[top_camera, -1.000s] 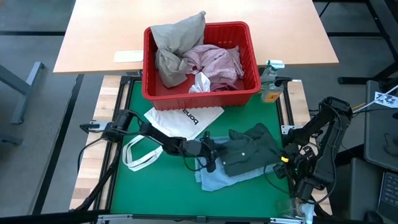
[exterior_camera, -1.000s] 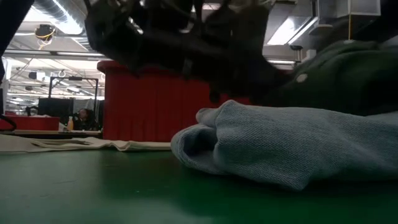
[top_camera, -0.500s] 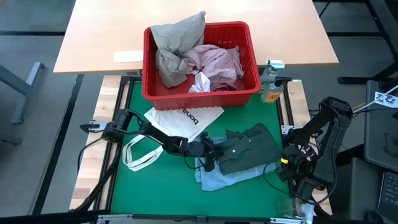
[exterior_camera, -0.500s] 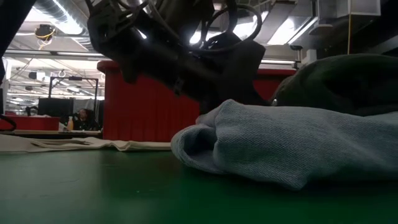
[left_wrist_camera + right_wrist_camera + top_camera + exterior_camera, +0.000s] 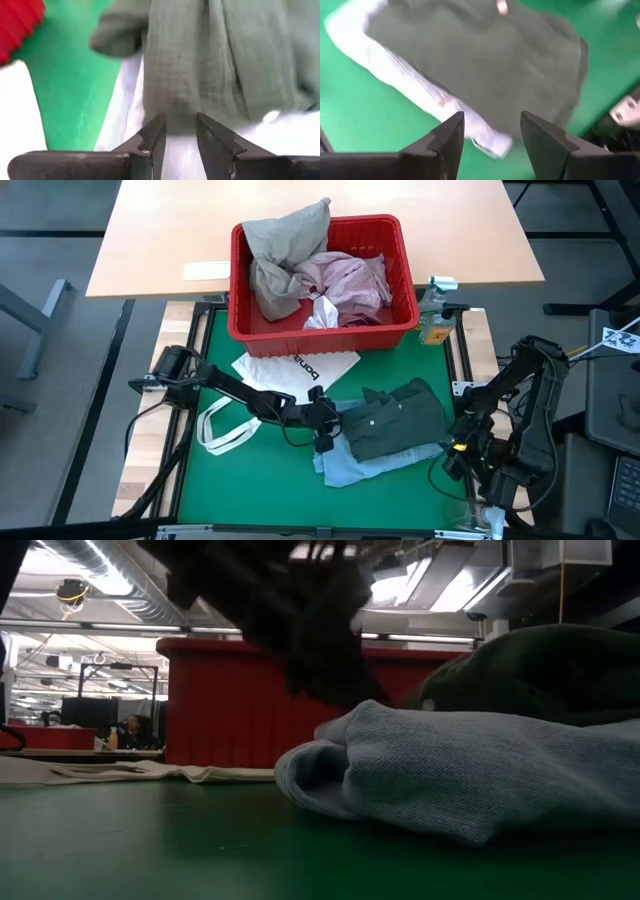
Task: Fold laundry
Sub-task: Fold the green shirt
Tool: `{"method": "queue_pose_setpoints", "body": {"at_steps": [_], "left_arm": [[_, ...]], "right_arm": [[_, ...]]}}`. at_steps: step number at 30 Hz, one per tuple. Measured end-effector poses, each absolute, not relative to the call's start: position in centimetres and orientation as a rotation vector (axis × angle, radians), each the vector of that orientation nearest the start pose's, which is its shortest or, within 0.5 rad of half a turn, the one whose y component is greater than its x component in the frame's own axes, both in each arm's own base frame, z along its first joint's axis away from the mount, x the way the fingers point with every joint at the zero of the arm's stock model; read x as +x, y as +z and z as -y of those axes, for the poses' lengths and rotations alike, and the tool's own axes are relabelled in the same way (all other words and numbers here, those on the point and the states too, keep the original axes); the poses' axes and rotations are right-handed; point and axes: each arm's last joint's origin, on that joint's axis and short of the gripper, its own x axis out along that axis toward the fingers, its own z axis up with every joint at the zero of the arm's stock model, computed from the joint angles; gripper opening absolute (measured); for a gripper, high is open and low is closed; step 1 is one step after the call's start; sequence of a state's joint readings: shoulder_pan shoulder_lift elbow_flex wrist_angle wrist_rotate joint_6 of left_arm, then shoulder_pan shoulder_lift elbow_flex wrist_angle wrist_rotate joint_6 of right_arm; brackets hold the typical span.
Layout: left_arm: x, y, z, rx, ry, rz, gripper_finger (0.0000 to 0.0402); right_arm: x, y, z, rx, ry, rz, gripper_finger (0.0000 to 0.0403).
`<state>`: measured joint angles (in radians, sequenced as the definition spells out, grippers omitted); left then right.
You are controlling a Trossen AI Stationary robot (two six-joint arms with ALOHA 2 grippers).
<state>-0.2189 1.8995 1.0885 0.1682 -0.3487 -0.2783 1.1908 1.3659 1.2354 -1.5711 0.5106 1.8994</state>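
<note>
Release is seen: right gripper (image 5: 487, 131) is now spread and empty above dark grey-green garment (image 5: 392, 418), so this fold looks finished.

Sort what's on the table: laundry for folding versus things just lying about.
For folding: grey-green garment, blue garment, and in the basket, khaki garment, pink garment, white piece.
Lying about: red basket, tote bag, bottle.

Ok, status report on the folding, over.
Both grippers open, empty: left gripper, right gripper. Grey-green garment lies atop light blue one. Nothing blocking.
</note>
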Motion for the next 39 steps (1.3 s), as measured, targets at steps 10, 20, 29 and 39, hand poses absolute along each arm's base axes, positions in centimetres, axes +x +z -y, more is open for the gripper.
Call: {"method": "queue_pose_setpoints", "body": {"at_steps": [10,20,29,39], "left_arm": [[38.8,21.1,9.2,-0.188,0.098,-0.29,0.0101],[38.8,21.1,12.2,-0.218,0.011,-0.18,0.0101],[39.9,17.1,13.1,-0.21,0.019,-0.195,0.0101],[40.1,16.1,13.2,-0.206,0.021,-0.205,0.0101]], "right_arm": [[11.9,30.1,-16.9,0.256,-0.606,-0.933,0.0195],[16.5,30.1,-12.5,0.056,-0.685,-1.048,0.0195],[19.5,29.8,-9.2,-0.147,-0.471,-1.272,0.0195],[21.7,28.8,-5.3,-0.246,-0.118,-1.442,0.0195]]}}
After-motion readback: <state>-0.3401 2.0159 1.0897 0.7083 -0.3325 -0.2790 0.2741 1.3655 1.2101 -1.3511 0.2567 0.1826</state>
